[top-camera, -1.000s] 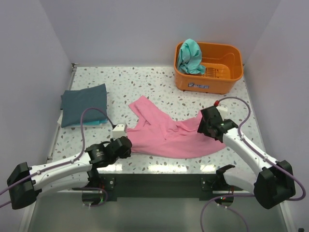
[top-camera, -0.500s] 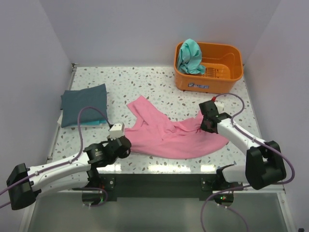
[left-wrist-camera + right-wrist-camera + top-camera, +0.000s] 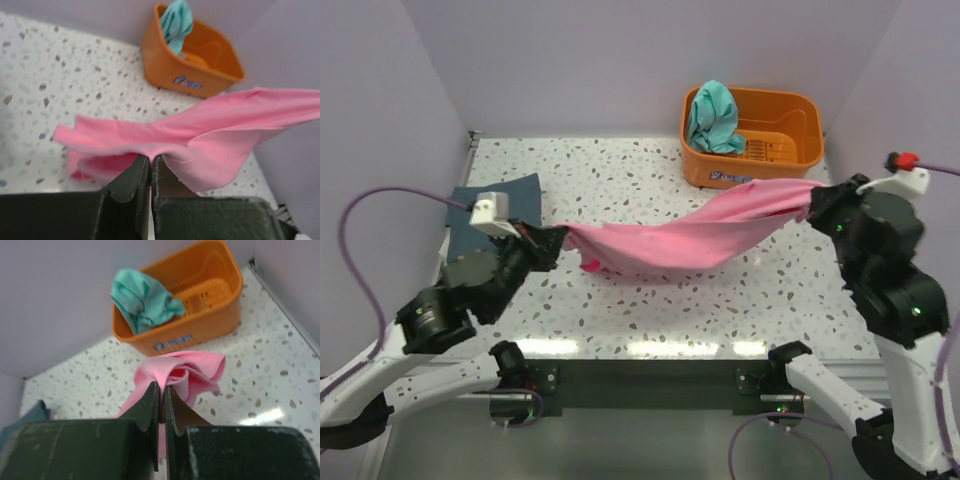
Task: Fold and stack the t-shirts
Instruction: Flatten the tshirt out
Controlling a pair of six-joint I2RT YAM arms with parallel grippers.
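Both ends of the pink t-shirt [image 3: 690,235] held aloft.
Left fingers [image 3: 132,177] and right fingers [image 3: 150,405] pinch them (middle sagging); next, lay it flat on the counter [image 3: 620,170] to fold.

The pink shirt [image 3: 690,240] is soft matt cloth, bunched into creases where the left gripper [image 3: 150,158] pinches it and smoother along the stretch leading to the right gripper [image 3: 162,388]. Both grippers look like matt black plastic, faintly scuffed. Beyond the right gripper, the basket [image 3: 760,170] is smooth orange plastic with a slight sheen, and the teal shirt [image 3: 712,115] in it is crumpled matt cloth. The grey shirt [image 3: 520,190] beside the left gripper is matt cloth too. Beneath both grippers, the table [image 3: 620,170] is glossy speckled stone-look, catching glare.
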